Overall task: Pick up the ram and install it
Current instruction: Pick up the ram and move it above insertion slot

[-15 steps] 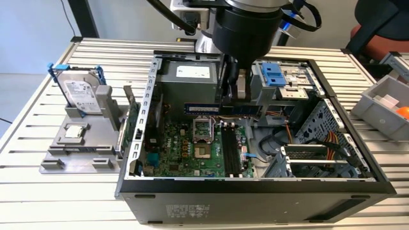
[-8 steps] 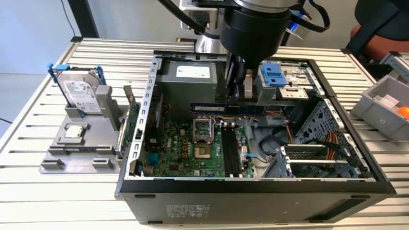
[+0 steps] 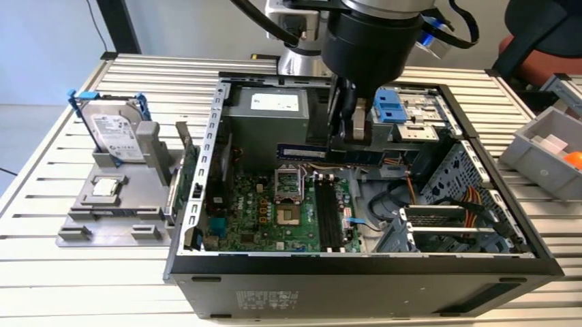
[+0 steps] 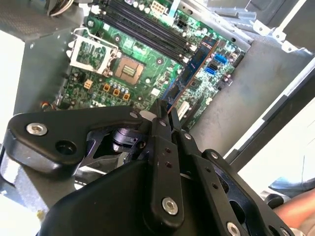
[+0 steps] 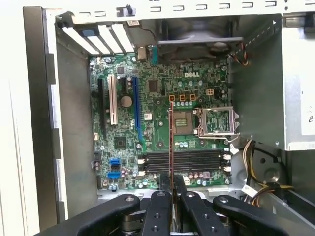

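Observation:
The ram [image 3: 304,151] is a long dark blue-green stick, held level above the motherboard [image 3: 264,214] inside the open computer case [image 3: 364,262]. My gripper [image 3: 350,146] is shut on the middle of the stick. In the second wrist view the ram [image 4: 194,66] sticks out from the closed fingertips [image 4: 158,114] over the board. The first wrist view shows the ram [image 5: 171,137] edge-on, rising from my gripper [image 5: 171,183] and crossing over the black memory slots [image 5: 197,161]. Those slots [image 3: 329,211] lie below the stick, apart from it.
A silver hard drive in a blue-tabbed frame [image 3: 116,133] stands on a grey holder [image 3: 109,211] on the exterior view's left. A green expansion card [image 3: 188,180] stands beside the case wall. A grey bin [image 3: 546,153] sits on the right. Cables [image 3: 454,204] and a drive cage crowd the case's right half.

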`<state>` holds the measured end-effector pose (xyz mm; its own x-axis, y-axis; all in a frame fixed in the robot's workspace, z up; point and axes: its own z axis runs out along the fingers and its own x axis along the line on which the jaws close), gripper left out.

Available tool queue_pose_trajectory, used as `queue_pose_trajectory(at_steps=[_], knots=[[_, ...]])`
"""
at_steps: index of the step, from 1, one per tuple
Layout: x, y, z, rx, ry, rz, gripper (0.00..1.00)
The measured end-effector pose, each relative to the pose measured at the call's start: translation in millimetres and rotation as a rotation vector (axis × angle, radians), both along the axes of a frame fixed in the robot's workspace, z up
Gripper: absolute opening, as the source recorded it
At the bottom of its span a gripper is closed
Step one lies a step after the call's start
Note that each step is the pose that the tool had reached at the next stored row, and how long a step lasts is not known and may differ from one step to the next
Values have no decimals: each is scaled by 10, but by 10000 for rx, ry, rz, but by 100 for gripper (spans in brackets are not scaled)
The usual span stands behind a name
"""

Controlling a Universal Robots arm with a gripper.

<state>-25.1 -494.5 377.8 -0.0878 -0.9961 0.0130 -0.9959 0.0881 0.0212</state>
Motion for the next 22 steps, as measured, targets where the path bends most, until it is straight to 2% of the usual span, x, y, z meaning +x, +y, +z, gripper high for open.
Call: queue_pose_trajectory(at_steps=[15,18,22], knots=[[305,37,-1,-1,1,-74,0],[343,78,-3,0,0,-96,0],[379,175,-4,-10,0,-104,0]])
